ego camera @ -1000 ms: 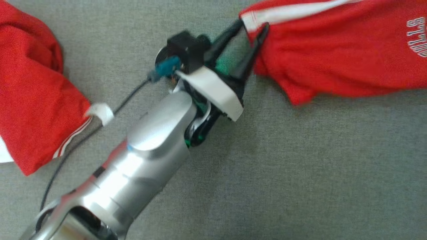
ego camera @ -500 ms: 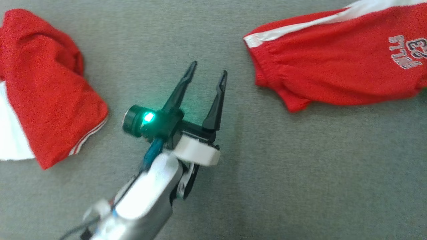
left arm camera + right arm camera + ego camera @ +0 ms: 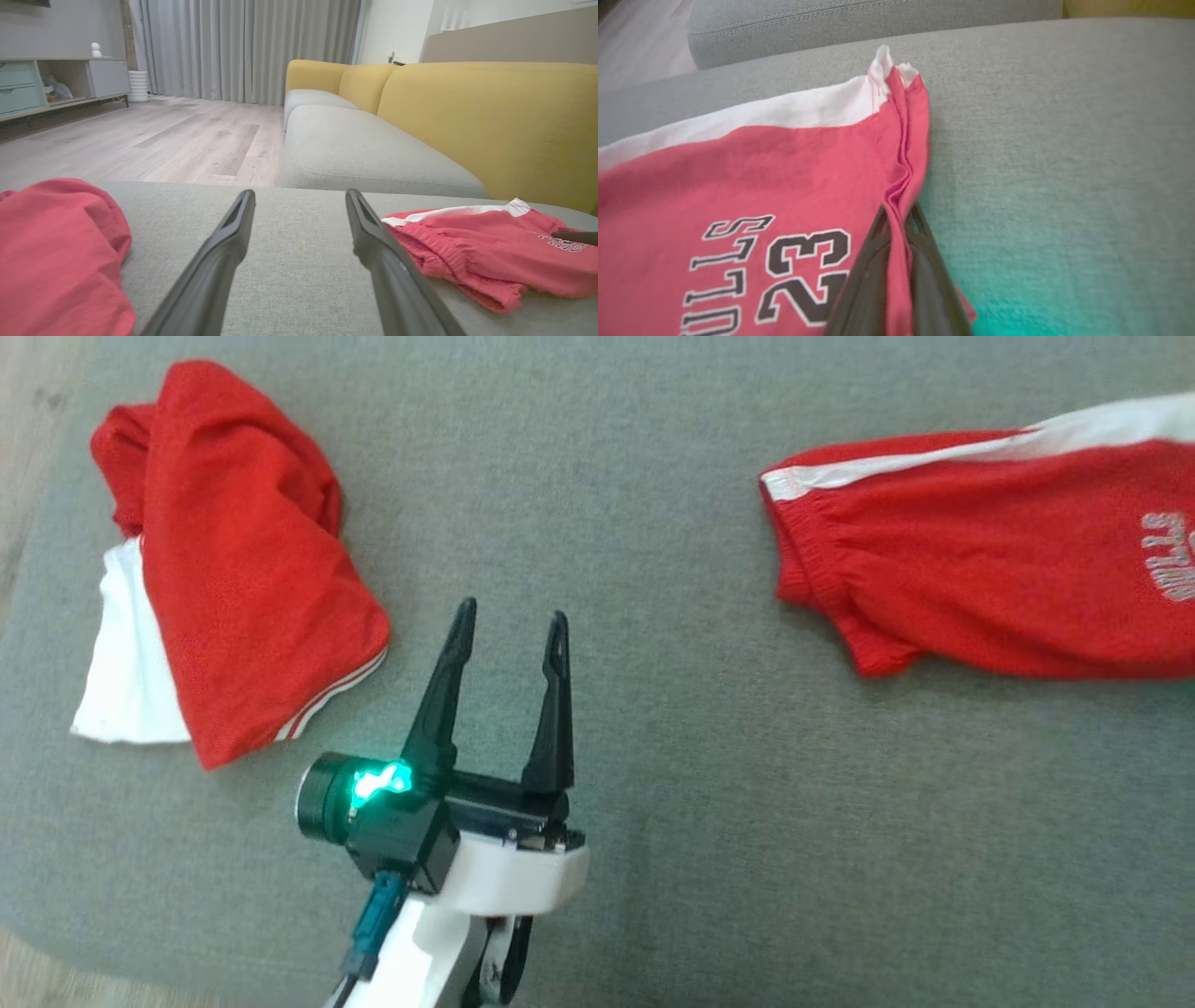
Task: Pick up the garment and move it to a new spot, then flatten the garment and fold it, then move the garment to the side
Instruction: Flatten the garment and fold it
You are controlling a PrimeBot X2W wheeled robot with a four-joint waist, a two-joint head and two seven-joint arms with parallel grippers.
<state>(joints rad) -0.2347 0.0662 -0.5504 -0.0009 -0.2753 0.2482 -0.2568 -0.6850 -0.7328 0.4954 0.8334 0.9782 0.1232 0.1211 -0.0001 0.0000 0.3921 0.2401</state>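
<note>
The red shorts (image 3: 990, 579) with a white side stripe and "23" print lie spread at the right on the grey cushion (image 3: 653, 784). My left gripper (image 3: 512, 612) stands open over bare cushion, well left of the waistband (image 3: 812, 551), with nothing between its fingers. In the left wrist view the left gripper (image 3: 300, 193) points between the shorts (image 3: 490, 252) and a second garment. In the right wrist view my right gripper (image 3: 899, 214) is shut on the folded edge of the shorts (image 3: 752, 177), low on the cushion.
A second red and white garment (image 3: 243, 569) lies crumpled at the cushion's left end, also in the left wrist view (image 3: 56, 252). Beyond are a yellow-backed sofa (image 3: 490, 121), wood floor (image 3: 140, 140) and a low cabinet (image 3: 46, 84). The cushion's near edge (image 3: 140, 961) is close.
My left gripper has drawn back from the waistband corner of the shorts toward the lower left and stands open. The head camera has also shifted. The shorts lie flatter.
</note>
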